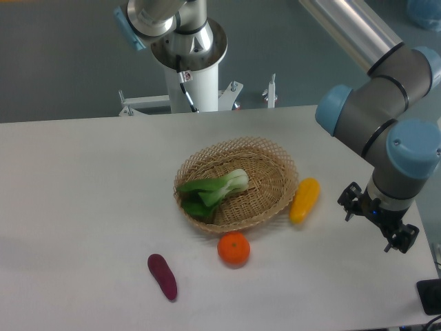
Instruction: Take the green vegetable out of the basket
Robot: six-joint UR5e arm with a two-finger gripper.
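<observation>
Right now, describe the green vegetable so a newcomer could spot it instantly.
Find the round woven basket near the middle of the white table. The green vegetable lies inside it, pale stem end pointing right and dark leaves spreading left. It is the only leafy item and the only one in the basket; the orange, yellow and purple pieces sit outside on the table.

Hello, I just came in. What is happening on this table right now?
A robot arm is set to pick the green vegetable out of the basket, but nothing is held yet. The vegetable lies inside the basket. The gripper hangs off to the side, beyond the yellow vegetable; its fingers are open. An orange and a purple vegetable lie nearby.
</observation>
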